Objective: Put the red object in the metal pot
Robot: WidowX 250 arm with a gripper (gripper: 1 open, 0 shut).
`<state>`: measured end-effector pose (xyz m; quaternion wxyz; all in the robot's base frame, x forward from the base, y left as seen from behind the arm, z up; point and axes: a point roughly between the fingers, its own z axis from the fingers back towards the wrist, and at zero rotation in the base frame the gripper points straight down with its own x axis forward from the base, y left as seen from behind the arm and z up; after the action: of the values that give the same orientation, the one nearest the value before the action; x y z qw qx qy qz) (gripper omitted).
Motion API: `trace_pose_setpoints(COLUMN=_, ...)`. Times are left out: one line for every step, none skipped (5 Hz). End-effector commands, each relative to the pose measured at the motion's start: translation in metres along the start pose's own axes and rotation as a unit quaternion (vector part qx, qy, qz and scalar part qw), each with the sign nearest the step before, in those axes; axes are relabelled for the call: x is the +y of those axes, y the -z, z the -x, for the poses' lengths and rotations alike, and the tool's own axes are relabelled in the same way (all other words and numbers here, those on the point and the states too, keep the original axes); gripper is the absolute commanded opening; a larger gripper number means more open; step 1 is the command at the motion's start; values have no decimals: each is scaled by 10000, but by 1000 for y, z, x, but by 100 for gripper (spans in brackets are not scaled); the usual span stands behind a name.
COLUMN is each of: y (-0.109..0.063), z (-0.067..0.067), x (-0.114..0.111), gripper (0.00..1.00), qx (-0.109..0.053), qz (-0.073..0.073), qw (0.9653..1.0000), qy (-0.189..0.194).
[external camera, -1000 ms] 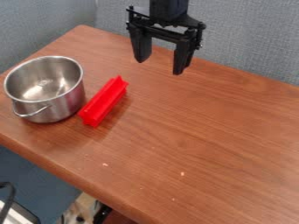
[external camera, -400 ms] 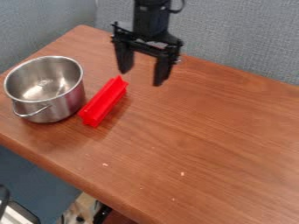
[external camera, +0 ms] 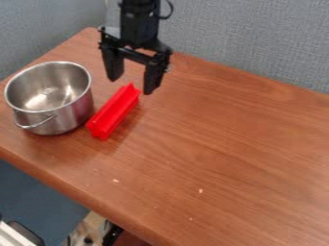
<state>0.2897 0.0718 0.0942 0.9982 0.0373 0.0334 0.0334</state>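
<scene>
Pincer point(external camera: 133, 80) wide open, empty, above red object point(external camera: 113, 110) w/ arm cut off at top edge.

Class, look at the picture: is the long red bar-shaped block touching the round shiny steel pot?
Apart. The camera view shows a strip of bare brown table between the long red bar-shaped block and the round shiny steel pot.

Brown wood-grain table point(external camera: 218, 144) w/ rounded edges fills most of view; grey-blue fabric wall point(external camera: 257, 34) at far side; dark floor near left.
</scene>
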Motion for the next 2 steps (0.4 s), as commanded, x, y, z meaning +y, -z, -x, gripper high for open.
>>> trace_pose_setpoints(y=6, z=-5, x=11, gripper=100, qx=-77, qz=-101, qw=9999, qy=-37)
trace_pose_setpoints(y=19, z=-10, x=15, gripper=100, qx=-6, qz=-172, qw=9998, qy=-43)
